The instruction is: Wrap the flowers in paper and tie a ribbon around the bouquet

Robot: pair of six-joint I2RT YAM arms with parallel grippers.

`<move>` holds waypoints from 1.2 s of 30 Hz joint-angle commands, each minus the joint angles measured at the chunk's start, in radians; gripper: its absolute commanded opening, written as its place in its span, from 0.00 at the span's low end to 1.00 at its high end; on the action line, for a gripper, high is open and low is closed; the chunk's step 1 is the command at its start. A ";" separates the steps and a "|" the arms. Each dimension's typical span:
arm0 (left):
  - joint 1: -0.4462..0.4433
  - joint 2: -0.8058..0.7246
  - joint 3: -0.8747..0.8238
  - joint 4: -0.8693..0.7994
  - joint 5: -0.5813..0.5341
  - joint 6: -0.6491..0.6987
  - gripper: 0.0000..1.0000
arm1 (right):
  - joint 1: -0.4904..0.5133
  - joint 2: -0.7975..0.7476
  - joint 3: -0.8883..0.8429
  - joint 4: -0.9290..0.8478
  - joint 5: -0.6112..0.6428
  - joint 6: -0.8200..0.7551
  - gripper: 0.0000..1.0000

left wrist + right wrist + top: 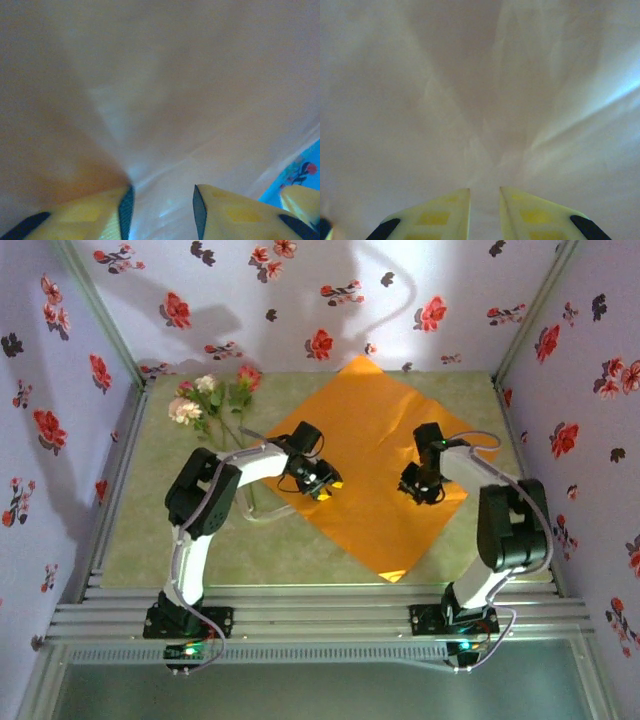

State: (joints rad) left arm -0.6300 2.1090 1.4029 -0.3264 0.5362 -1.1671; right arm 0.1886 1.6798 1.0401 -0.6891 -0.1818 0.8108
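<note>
The orange paper [372, 436] lies flat as a diamond in the middle of the green table. The flowers [205, 400], pink, cream and magenta roses with green stems, lie off its upper left corner. A pale ribbon [268, 512] curls beside the left arm. My left gripper [320, 483] points down onto the paper's left part. In the left wrist view it [162, 201] stands open against the paper [160, 95]. My right gripper [421, 488] presses on the right part. In the right wrist view it [485, 192] keeps a narrow gap, and creased paper [480, 100] puckers ahead of it.
Flower-print walls [60, 390] close the table on the left, back and right. A metal rail [320, 615] runs along the near edge by the arm bases. Bare green mat [150, 540] lies left of the paper.
</note>
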 commanded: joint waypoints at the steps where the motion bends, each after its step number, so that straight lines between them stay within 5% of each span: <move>1: 0.052 -0.019 -0.080 0.037 -0.021 -0.025 0.39 | 0.003 0.033 -0.017 -0.010 -0.019 -0.031 0.26; 8: 0.096 -0.113 -0.235 0.078 0.009 -0.016 0.39 | 0.080 -0.066 -0.170 -0.018 -0.005 0.041 0.29; 14: 0.103 -0.175 -0.199 0.042 0.023 -0.002 0.48 | 0.109 -0.130 -0.177 -0.083 0.095 0.057 0.30; 24: 0.299 -0.206 0.159 -0.439 -0.203 0.311 0.58 | 0.099 -0.082 -0.161 -0.080 0.150 0.007 0.32; 29: 0.404 -0.047 0.387 -0.586 -0.399 0.532 0.54 | 0.098 -0.059 -0.150 -0.072 0.142 -0.001 0.32; 36: 0.438 0.246 0.733 -0.723 -0.517 0.709 0.53 | 0.095 -0.067 -0.140 -0.111 0.168 -0.018 0.32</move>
State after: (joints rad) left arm -0.1837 2.2658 2.0369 -0.9073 0.1112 -0.5919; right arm 0.2924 1.6051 0.8795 -0.7563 -0.0505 0.8120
